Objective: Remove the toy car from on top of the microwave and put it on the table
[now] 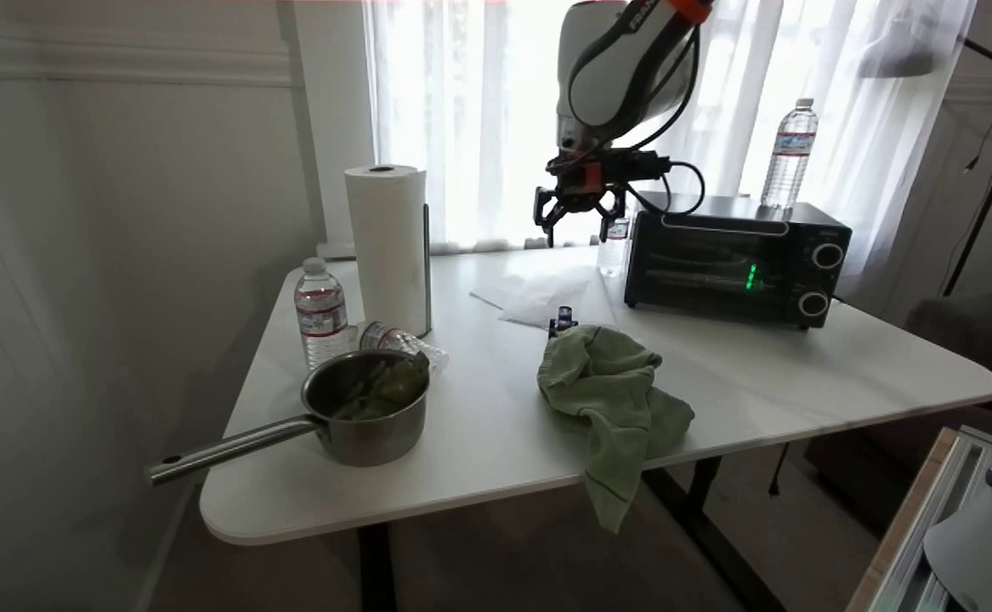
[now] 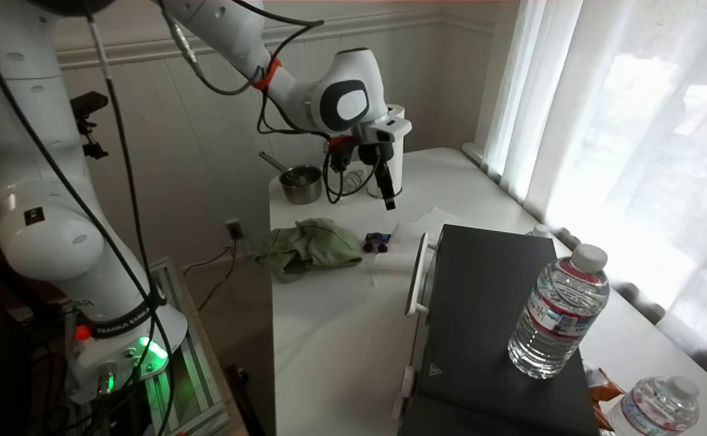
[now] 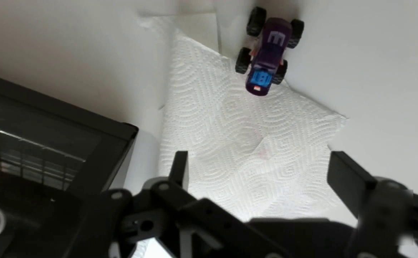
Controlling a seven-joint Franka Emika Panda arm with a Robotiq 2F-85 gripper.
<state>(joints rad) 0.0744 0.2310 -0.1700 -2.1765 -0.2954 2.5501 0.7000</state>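
Note:
The toy car [image 3: 274, 50], purple with black wheels and a blue patch, stands on the white table [image 3: 380, 64] at the edge of a paper towel sheet. It also shows in both exterior views [image 1: 563, 320] [image 2: 377, 241], beside the green cloth. The black microwave [image 1: 717, 268] stands on the table, with its dark top visible in an exterior view [image 2: 480, 315] and its corner at the left of the wrist view [image 3: 97, 143]. My gripper [image 3: 259, 168] is open and empty. It hangs above the table over the paper towel [image 3: 237, 143], apart from the car and microwave [image 1: 578, 236].
A water bottle [image 2: 559, 315] stands on the microwave. Another bottle [image 1: 614, 251] is beside it. A crumpled green cloth [image 1: 606, 382] hangs over the table's front edge. A pot [image 1: 376, 438], a paper roll [image 1: 389, 255], an upright bottle [image 1: 322, 319] and a lying bottle [image 1: 402, 340] are grouped together.

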